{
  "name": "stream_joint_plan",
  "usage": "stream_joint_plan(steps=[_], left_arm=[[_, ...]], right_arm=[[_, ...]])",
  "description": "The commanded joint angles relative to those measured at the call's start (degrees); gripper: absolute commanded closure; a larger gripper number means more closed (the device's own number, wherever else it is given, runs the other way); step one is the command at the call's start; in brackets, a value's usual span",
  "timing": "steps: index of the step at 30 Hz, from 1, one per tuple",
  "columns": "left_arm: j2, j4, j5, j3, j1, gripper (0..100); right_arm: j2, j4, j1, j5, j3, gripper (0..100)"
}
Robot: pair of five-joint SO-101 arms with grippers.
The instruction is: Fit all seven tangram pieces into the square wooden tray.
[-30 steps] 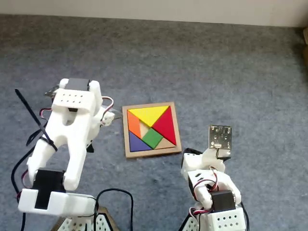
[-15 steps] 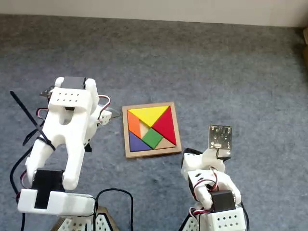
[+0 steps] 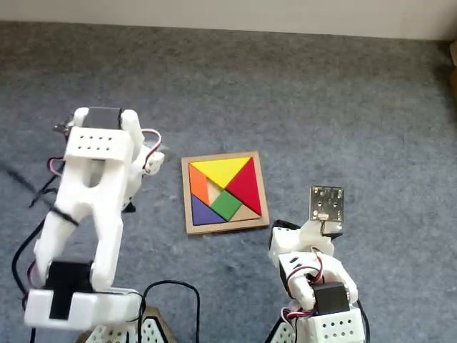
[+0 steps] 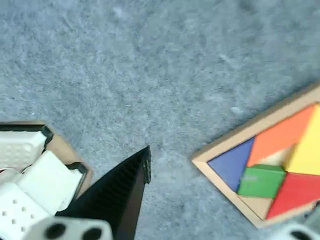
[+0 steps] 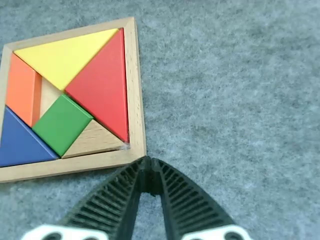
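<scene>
Tray [image 3: 227, 227]: lies flat on the grey bench [image 3: 321, 107] between the two arms, closer to the right arm [image 3: 314, 279].
Pieces in it: yellow triangle [image 3: 221, 171] along the far side, red triangle [image 3: 246, 187] along the right side, orange piece [image 3: 198, 184] on the left, green square [image 3: 226, 205] near the middle, blue triangle [image 3: 203, 213] in the near left corner.
Hard to make out: two small wood-coloured triangles, one beside the orange piece and one under the red one. I cannot tell whether they are pieces or bare tray floor.
Right pincer [image 5: 150, 167]: closed tip to tip on nothing, just beside the tray's near edge.
Left pincer [image 4: 135, 180]: over bare bench, near the tray's blue corner. Much of it is cut off, so I cannot tell whether it is wide or narrow.
Left arm [image 3: 93, 214]: from above, its white body covers its own pincer.
Cut off: both wrist views crop the tray at the picture's edge.
</scene>
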Motion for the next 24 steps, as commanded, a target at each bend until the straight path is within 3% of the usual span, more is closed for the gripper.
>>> stream_joint_plan(steps=[1, 15, 19, 24], left_arm=[[-9.8, 0.44, -0.53, -3.65, -0.75, 50], [-28.0, 0.26, -0.79, 1.19, -0.84, 50], [-30.81, 0.26, -0.79, 1.89, -4.44, 50], [-30.9, -1.85, -5.89, 7.78, -6.37, 50]], right_arm=[[0.4, 0.48, 0.92, 0.62, 7.78, 99.5], [0.4, 0.48, 0.92, 0.62, 7.78, 99.5], [0.4, 0.48, 0.92, 0.62, 7.78, 99.5], [0.4, 0.48, 0.92, 0.62, 7.78, 99.5]])
